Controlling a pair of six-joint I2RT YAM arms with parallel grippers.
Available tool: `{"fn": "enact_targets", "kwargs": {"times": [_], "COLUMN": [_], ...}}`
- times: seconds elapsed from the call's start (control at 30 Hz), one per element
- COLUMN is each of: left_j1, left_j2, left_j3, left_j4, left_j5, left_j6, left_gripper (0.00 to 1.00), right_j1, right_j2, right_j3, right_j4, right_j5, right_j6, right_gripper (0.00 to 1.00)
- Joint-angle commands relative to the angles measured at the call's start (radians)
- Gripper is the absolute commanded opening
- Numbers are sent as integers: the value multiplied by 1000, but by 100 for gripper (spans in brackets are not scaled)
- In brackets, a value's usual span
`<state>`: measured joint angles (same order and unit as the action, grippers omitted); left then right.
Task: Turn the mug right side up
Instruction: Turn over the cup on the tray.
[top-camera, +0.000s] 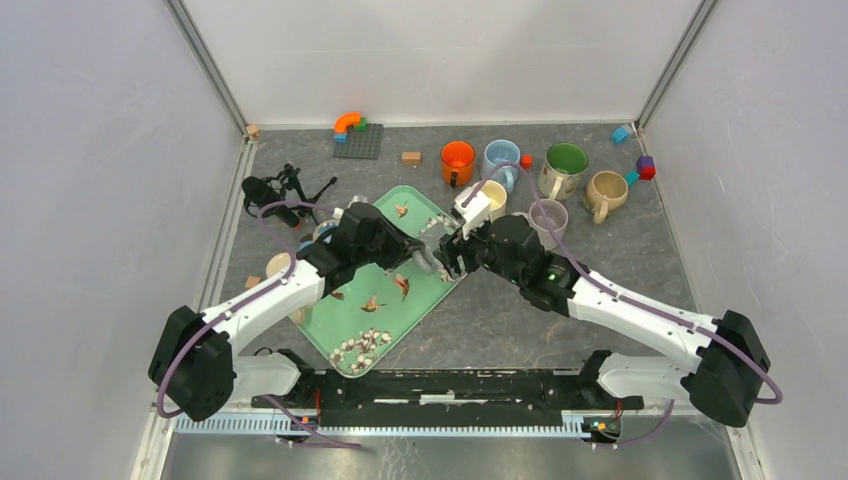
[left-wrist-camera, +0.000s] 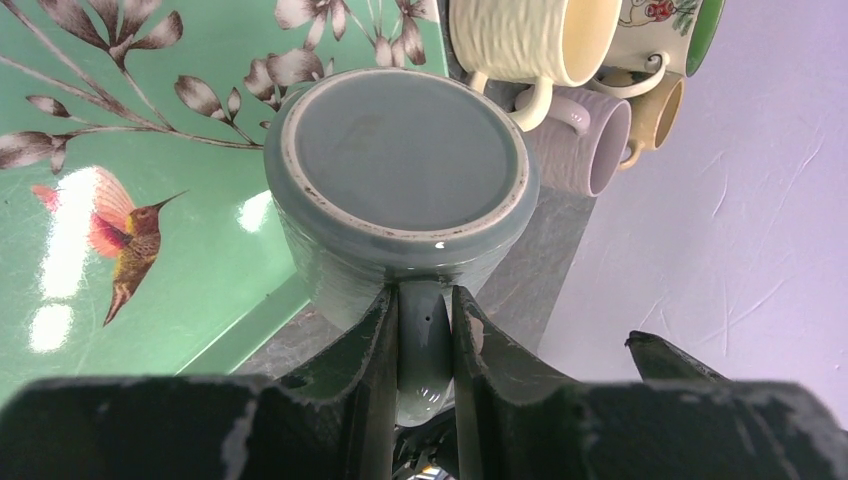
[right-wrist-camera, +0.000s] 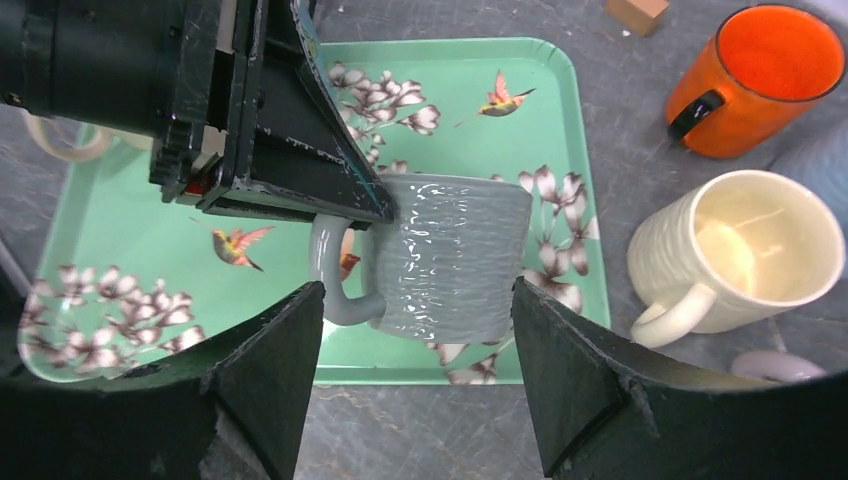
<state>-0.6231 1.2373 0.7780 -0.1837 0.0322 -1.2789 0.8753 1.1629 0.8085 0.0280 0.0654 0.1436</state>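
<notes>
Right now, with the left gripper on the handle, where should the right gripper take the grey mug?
Probably across the ribbed body of the grey mug, coming from the side opposite the left gripper. That gripper is shut on the handle, so only the wall is free. The open right gripper faces the mug, still just ahead of its fingertips.

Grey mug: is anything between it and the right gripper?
Nothing visible. The right gripper is open, and the grey mug sits straight ahead, framed by its fingers. The left gripper, shut on the handle, stays off to one side.
</notes>
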Motion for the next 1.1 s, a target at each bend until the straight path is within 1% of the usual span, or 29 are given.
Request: {"fn": "enact_targets", "kwargs": {"times": [0.0, 0.1, 0.3, 0.37, 0.57, 0.87, 1.07], "left_j1": [9, 11, 13, 13, 12, 12, 13], "left_j2": [-16, -16, -14, -12, -10, -14, -19], "left_j3": [75, 75, 73, 73, 73, 60, 56], "left_j4": [137, 138, 140, 140, 141, 145, 144], "left_j5": [43, 50, 60, 62, 66, 78, 88], "left_j6": [-77, -82, -88, -91, -95, -104, -109], "left_gripper": [2, 2, 2, 2, 2, 2, 2], "right_j1": [55, 104, 183, 209, 289, 311, 311], "right_j2": [39, 54, 74, 85, 161, 236, 284], "right_j3": [65, 68, 45, 39, 55, 51, 50], "right_j4": [-59, -64, -35, 2, 28, 93, 147], "right_j5": [120, 175, 282, 310, 431, 566, 604], "right_j6": [-166, -206, -233, -242, -296, -328, -365], "right_gripper": [73, 71, 72, 72, 72, 71, 68]}}
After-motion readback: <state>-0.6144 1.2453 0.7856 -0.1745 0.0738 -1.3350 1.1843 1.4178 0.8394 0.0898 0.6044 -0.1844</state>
